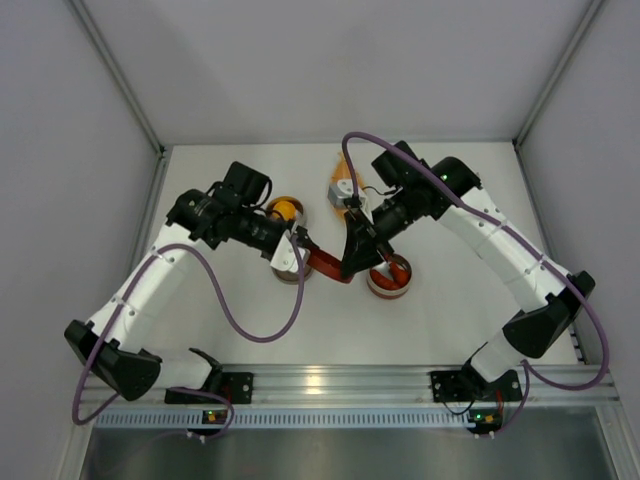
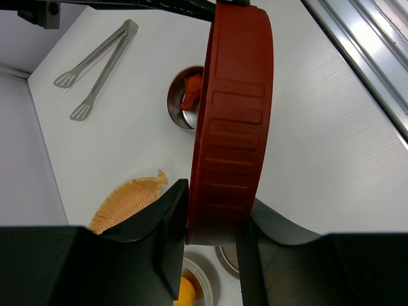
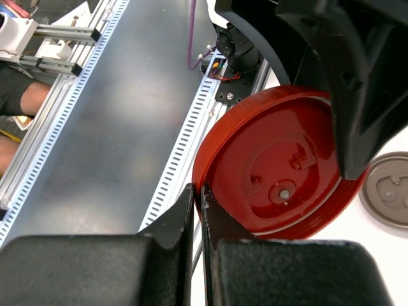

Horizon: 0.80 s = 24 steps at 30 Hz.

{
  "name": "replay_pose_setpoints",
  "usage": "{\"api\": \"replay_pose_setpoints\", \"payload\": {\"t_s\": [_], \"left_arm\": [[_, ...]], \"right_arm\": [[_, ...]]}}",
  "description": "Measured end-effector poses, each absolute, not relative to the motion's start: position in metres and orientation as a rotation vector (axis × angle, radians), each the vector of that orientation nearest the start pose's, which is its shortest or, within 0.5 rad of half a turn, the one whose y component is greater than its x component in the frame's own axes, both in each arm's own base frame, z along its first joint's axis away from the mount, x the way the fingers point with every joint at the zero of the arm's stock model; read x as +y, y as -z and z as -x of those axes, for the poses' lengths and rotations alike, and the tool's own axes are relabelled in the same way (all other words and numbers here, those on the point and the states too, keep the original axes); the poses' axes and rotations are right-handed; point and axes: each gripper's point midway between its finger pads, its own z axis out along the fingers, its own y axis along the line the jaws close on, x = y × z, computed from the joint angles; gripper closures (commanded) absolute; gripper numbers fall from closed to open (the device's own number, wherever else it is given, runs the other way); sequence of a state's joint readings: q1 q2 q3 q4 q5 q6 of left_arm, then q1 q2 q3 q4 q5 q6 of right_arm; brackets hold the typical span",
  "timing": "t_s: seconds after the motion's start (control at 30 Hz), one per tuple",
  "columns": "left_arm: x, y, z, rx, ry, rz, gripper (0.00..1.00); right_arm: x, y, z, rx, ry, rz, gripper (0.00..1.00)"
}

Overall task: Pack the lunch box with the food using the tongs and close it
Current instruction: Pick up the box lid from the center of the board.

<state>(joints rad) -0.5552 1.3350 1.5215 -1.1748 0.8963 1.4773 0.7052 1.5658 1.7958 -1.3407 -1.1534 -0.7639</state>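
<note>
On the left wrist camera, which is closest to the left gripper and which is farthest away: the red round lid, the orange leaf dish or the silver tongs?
From the left gripper, nearest first:
1. Red round plastic lid: standing on edge right between its fingers, middle of the view.
2. Flat orange leaf-shaped dish: on the table, low on the left.
3. Slim silver metal tongs: on the table, far off at the top left.

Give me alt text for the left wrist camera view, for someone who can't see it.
A red round plastic lid stands on edge between the black fingers of the left gripper. Behind it on the white table sit a round steel tin holding red food, slim silver metal tongs and a flat orange leaf-shaped dish.
</note>
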Motion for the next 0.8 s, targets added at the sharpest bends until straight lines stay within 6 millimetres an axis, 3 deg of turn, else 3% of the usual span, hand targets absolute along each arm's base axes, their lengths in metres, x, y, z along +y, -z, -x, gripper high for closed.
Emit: {"api": "replay_pose_setpoints", "payload": {"t_s": [0.23,0.3,0.37,0.4,0.43,0.53,0.6,0.67,0.7,0.8], "left_arm": [[-0.253,-0.289,-0.194,0.873,0.623,-2.032,0.78],[-0.252,-0.290,-0.194,0.873,0.617,-2.032,1.00],[-0.252,-0.291,-0.193,0.883,0.617,-2.028,1.00],[-0.251,-0.291,-0.193,0.901,0.620,-2.022,1.00],[-0.250,-0.291,-0.192,0.926,0.628,-2.013,1.00],[-0.249,-0.290,-0.186,1.030,0.687,-1.969,1.00],[-0.249,-0.291,-0.184,1.122,0.734,-1.924,1.00],[-0.249,-0.292,-0.183,1.228,0.777,-1.874,1.00],[-0.249,-0.293,-0.184,1.277,0.799,-1.850,1.00],[-0.253,-0.294,-0.188,1.445,0.870,-1.763,1.00]], "right_arm": [[0.301,-0.326,-0.126,1.465,-1.465,1.777,1.00],[0.301,-0.328,-0.128,1.465,-1.460,1.771,0.98],[0.299,-0.331,-0.132,1.470,-1.450,1.757,0.88],[0.298,-0.332,-0.134,1.480,-1.444,1.746,0.74],[0.296,-0.333,-0.138,1.498,-1.437,1.730,0.69],[0.285,-0.332,-0.159,1.588,-1.367,1.656,0.48],[0.270,-0.330,-0.182,1.672,-1.293,1.569,0.35],[0.249,-0.333,-0.212,1.738,-1.177,1.461,0.30],[0.238,-0.336,-0.224,1.757,-1.106,1.419,0.19],[0.211,-0.350,-0.238,1.742,-0.888,1.361,0.07]]}}
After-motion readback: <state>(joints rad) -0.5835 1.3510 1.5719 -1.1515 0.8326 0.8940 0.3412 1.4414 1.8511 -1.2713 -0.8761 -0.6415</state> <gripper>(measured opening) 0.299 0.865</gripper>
